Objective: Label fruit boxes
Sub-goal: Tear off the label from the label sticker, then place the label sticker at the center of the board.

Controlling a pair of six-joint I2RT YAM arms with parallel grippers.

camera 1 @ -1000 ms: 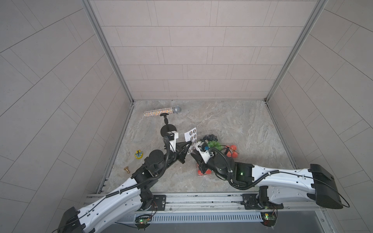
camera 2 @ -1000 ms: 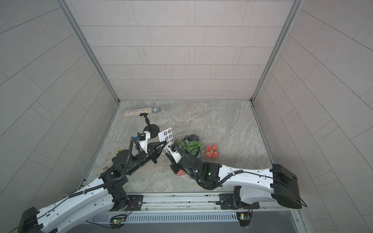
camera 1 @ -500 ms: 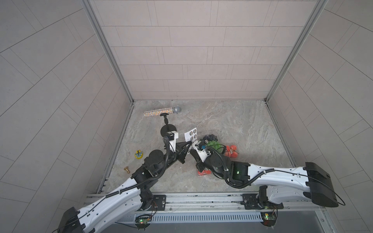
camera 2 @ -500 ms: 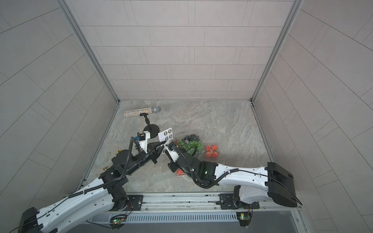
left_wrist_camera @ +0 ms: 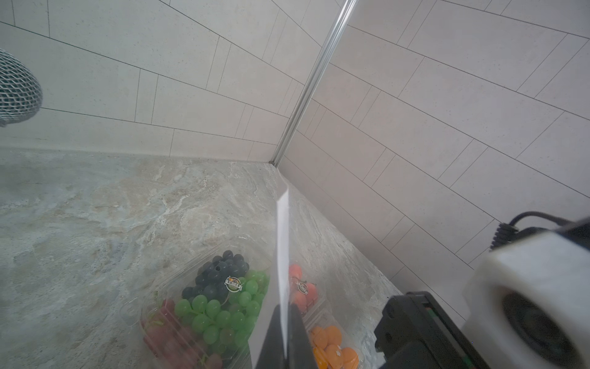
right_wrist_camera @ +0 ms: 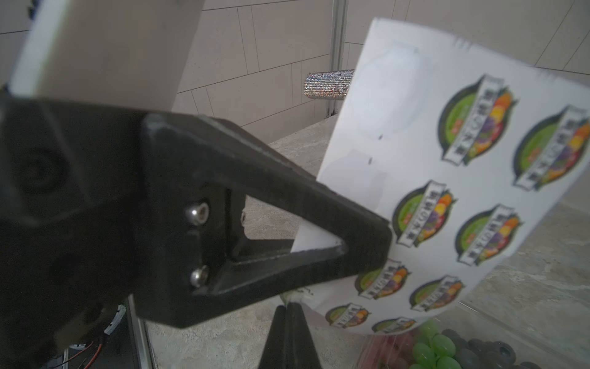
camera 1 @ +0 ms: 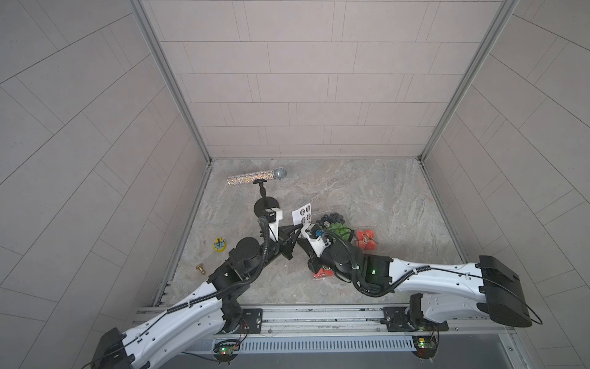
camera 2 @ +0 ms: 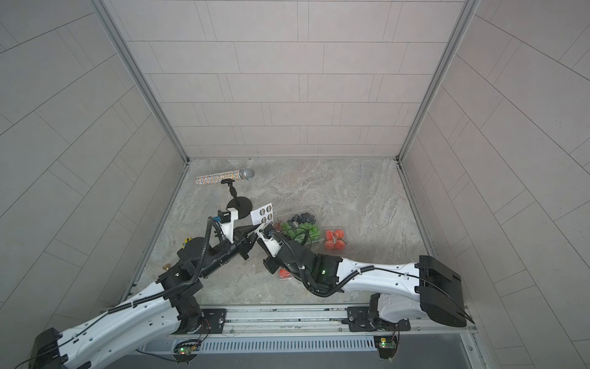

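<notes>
Right wrist view gives the closest look: the left claw [right_wrist_camera: 378, 246] is clamped on the white sticker sheet [right_wrist_camera: 431, 153] and holds it raised off the counter [right_wrist_camera: 223, 338]. Rows of round fruit labels face the lens, with bare round outlines beside them. The right claw [right_wrist_camera: 289, 306] has its fingers pressed together with the tips touching the sheet's edge. Whether a label is pinched between them cannot be made out. In the left wrist view the sheet [left_wrist_camera: 282, 249] stands edge-on out of the closed left claw [left_wrist_camera: 284, 335]. Beyond it the large box [left_wrist_camera: 207, 303] of green grapes and dark berries lies on the counter with a round label on its lid. The red-fruit box [left_wrist_camera: 301, 287], also labelled, sits close beside it, and the orange box [left_wrist_camera: 332, 345] lies next to that, nearer the lens. Both top views show the sheet [camera 1: 301, 214] [camera 2: 262, 214] in the air where the two arms meet. The large box [camera 1: 332, 225] [camera 2: 300, 225] lies just to the sheet's right, and the red-fruit box [camera 1: 365, 239] [camera 2: 334, 239] is further right. A second red-fruit box [camera 1: 321, 273] [camera 2: 284, 274] lies nearer the robot's base, partly under the right arm. The orange box cannot be made out in the top views. A glittery microphone [camera 1: 255, 177] rests on its stand toward the back left of the counter.
</notes>
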